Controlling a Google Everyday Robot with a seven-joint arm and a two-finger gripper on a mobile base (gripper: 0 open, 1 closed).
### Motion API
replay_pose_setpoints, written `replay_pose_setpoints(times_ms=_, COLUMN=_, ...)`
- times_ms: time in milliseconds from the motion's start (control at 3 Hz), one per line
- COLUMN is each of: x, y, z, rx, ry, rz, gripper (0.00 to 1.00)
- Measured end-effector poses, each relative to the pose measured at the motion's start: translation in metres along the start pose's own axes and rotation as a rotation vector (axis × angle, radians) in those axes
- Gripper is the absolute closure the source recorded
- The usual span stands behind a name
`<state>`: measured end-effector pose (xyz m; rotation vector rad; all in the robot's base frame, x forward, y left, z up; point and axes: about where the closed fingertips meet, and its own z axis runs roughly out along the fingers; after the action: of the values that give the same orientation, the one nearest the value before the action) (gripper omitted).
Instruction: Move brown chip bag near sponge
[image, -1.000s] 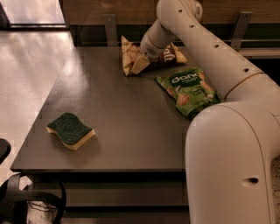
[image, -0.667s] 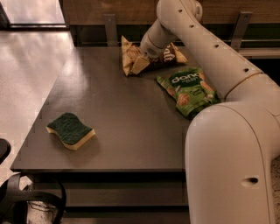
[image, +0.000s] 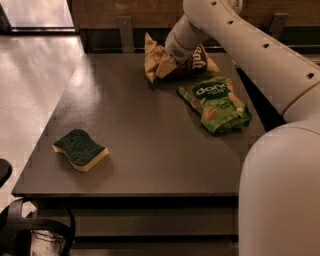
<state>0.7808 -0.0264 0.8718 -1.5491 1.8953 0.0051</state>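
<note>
1. Reaching over the dark table (image: 150, 125), the white arm (image: 240, 35) ends at the far edge, where the gripper (image: 167, 61) holds the brown chip bag (image: 199, 59).
2. The wrist covers most of the gripper, but it is pinching the bag; it appears to be touching the bag's tan left part.
3. The brown chip bag is being lifted, crumpled, at the table's far edge, with its dark panel and white lettering showing to the right of the wrist.
4. A green snack bag (image: 217, 102) lies flat near it, closer to the camera and to the right.
5. The sponge (image: 80, 149) rests by the front left corner, green side up, well apart from both bags.
</note>
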Motion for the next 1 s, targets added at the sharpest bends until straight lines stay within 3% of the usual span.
replay_pose_setpoints(times_ms=333, x=-0.012, y=0.009, z=-0.072, rx=0.159, ry=0.03, rz=-0.024, gripper=1.0)
replay_pose_setpoints(times_ms=1000, x=-0.026, y=0.042, z=-0.141, rx=0.316, ry=0.055, rz=-0.052, gripper=1.0)
